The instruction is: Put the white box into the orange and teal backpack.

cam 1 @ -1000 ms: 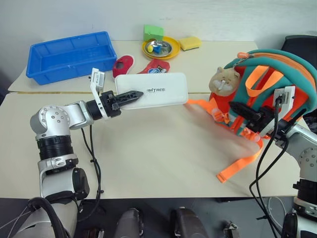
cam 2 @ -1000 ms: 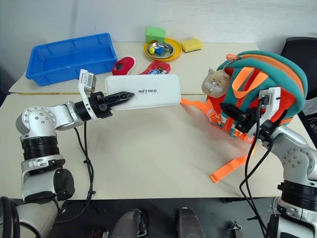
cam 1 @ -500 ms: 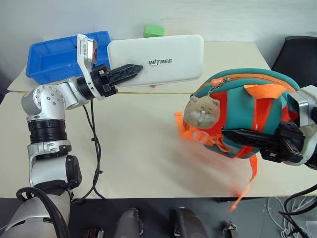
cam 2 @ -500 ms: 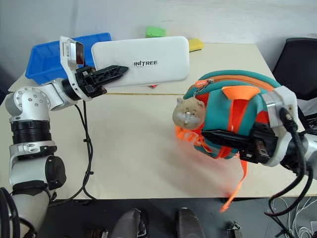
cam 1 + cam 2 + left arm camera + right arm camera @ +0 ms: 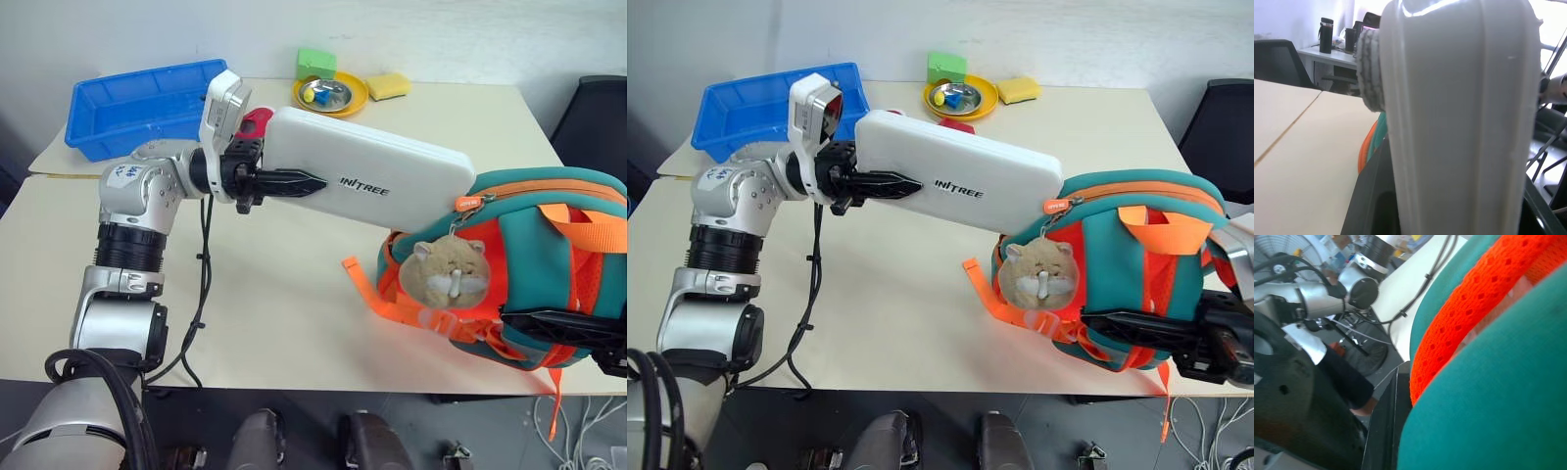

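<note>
White box held over the bench, far end at the backpack's top.

Beige bench (image 5: 294, 294) underneath. Orange and teal backpack (image 5: 1136, 264) lifted at the bench's right edge, gripped low down by the right claw (image 5: 1136, 328), fingers closed on the fabric; beige plush cat-face charm (image 5: 446, 274) hanging in front, orange strap (image 5: 367, 294) trailing onto the bench. White box (image 5: 367, 181) aloft and tilted, pinched at its near end by the left claw (image 5: 294, 182), partly open around it, far end touching the backpack's zipper rim. Blue tray (image 5: 137, 103), yellow plate (image 5: 333, 93), green block (image 5: 315, 64), yellow sponge (image 5: 389, 85) at the back.
</note>
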